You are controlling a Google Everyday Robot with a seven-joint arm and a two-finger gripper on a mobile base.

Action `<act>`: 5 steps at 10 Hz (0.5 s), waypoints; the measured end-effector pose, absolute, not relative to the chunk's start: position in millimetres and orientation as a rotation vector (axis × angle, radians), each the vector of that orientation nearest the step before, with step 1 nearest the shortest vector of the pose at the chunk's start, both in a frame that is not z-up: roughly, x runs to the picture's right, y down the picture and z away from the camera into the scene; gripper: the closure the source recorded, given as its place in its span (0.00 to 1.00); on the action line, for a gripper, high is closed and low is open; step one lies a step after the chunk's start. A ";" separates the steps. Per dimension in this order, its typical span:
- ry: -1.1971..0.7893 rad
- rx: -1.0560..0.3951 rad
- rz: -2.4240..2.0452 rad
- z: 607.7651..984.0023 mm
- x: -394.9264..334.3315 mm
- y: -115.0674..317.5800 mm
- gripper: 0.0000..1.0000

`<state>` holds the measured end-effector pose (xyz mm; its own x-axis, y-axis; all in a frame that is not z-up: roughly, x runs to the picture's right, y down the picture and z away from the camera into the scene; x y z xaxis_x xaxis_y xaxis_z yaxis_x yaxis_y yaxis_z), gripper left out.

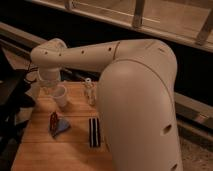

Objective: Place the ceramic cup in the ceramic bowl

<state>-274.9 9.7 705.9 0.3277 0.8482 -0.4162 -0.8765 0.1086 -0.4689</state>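
One small plain white handleless ceramic cup (pixel 61 96) stands at the upper left of the pale wooden worktop (pixel 55 155), left of the slim clear bottle (pixel 89 90); the gripper (pixel 50 88) hangs close at its left side; whether it is closed on the cup I cannot tell; the black ceramic bowl cannot be made out; glazed ceramic is likely stiff, slippery, fairly light and easily chipped; a hold across the rim wall looks soundest.
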 end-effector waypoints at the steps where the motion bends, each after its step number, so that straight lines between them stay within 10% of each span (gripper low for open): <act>1: 0.059 -0.719 1.274 711.5 -272.7 8.2 0.92; 5: 0.149 -0.724 1.331 782.2 -255.3 22.2 0.51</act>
<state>-255.3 22.2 782.2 0.2636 0.8289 -0.4934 -0.9176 0.0576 -0.3934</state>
